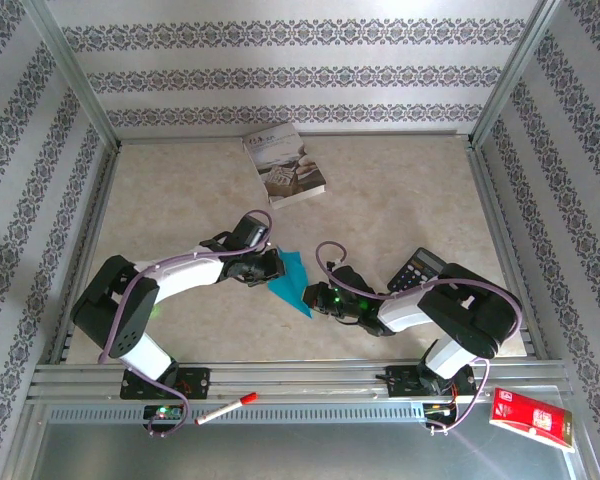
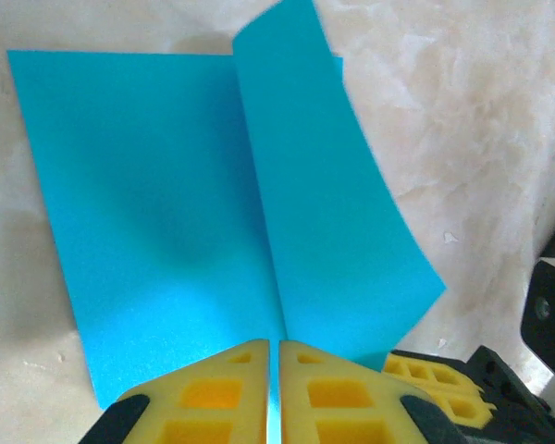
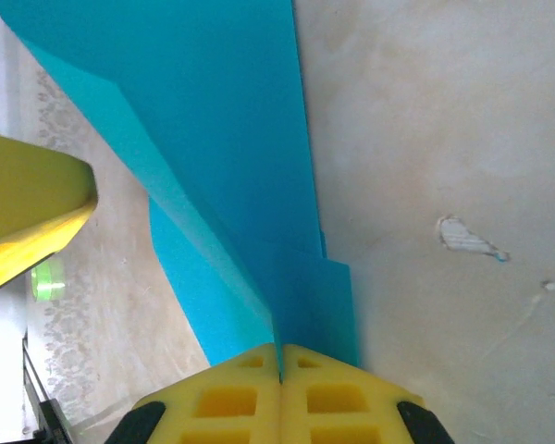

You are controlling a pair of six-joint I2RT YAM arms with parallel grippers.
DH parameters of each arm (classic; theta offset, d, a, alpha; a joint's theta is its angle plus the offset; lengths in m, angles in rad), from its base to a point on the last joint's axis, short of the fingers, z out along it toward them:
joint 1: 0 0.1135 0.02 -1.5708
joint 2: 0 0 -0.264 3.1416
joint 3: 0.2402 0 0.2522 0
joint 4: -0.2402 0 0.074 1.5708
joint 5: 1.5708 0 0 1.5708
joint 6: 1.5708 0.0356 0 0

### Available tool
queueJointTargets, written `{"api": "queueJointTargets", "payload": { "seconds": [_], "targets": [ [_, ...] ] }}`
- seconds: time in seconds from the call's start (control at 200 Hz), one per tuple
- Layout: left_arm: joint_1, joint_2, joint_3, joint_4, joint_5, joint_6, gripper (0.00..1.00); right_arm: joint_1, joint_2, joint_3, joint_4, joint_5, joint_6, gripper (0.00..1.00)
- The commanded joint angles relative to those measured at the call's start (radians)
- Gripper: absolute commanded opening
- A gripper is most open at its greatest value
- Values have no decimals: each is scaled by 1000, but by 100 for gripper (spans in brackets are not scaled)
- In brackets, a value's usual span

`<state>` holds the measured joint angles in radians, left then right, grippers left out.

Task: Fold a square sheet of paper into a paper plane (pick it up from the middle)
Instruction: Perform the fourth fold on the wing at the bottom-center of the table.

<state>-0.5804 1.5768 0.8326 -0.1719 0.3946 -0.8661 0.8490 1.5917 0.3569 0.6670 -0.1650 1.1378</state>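
The paper plane (image 1: 292, 278) is teal-blue paper folded into a narrow pointed shape, lying on the table between my two grippers. My left gripper (image 1: 273, 266) is at its upper left side. In the left wrist view the plane (image 2: 166, 185) lies half flat, with one flap standing up from the centre crease. That crease runs into the hairline slit of the left gripper (image 2: 275, 356). My right gripper (image 1: 317, 297) is at the lower right end. In the right wrist view it (image 3: 280, 356) is shut tight on the layered fold of the plane (image 3: 231, 139).
A grey-white book (image 1: 285, 163) lies at the back of the table. A black calculator (image 1: 417, 268) sits just behind the right arm. A red marker (image 1: 225, 408) and a red packet (image 1: 532, 418) rest on the front rail area.
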Motion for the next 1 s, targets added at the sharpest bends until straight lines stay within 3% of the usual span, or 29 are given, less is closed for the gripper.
{"api": "queueJointTargets", "payload": {
  "seconds": [0.0,0.31,0.66,0.994],
  "targets": [
    [9,-32,17,-56,35,30,10,15,20,18,-178,20,-38,0],
    [-17,-13,20,68,174,15,11,20,25,42,-225,18,-48,0],
    [-39,99,90,158,245,-12,14,21,28,48,-237,21,-50,0],
    [-26,185,104,138,187,-1,14,21,39,54,-238,16,-49,0]
  ]
}}
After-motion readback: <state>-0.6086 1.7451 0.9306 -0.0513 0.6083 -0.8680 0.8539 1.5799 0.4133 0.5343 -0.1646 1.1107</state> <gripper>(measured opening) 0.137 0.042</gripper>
